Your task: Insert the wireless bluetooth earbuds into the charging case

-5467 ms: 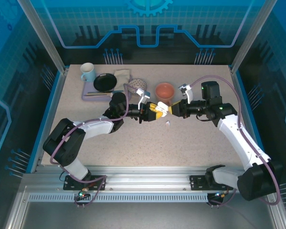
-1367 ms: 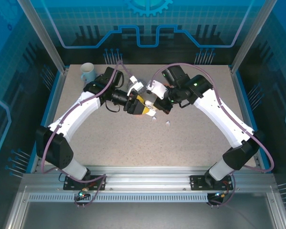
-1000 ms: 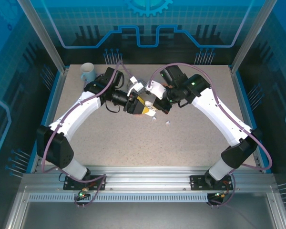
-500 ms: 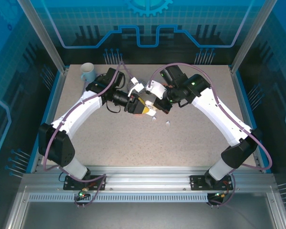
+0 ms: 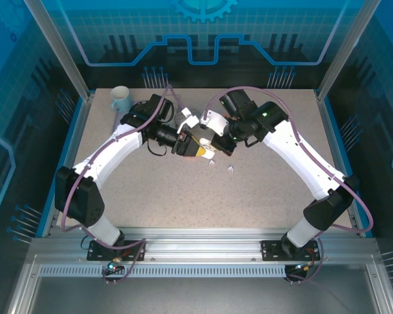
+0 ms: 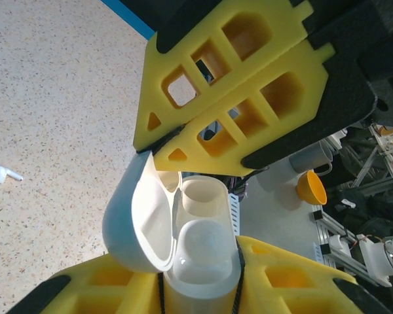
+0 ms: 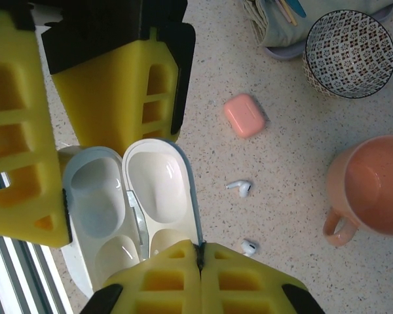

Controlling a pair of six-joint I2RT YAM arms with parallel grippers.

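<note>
The white charging case hangs open above the table, both of its wells empty. My left gripper is shut on its base, yellow fingers pressing either side. The lid stands swung back, and my right gripper is shut on its rim. From above, the left gripper and the right gripper meet at the case. Two white earbuds lie on the table beneath, the same earbuds just right of centre. One earbud shows in the left wrist view.
A closed salmon-pink case lies beyond the earbuds. A patterned bowl, an orange mug and a folded cloth stand at the back. A pale blue mug sits at the far left corner.
The left gripper's fingers have opened slightly on the case base. Both arms have shifted, and the right gripper keeps its pinch on the lid.
</note>
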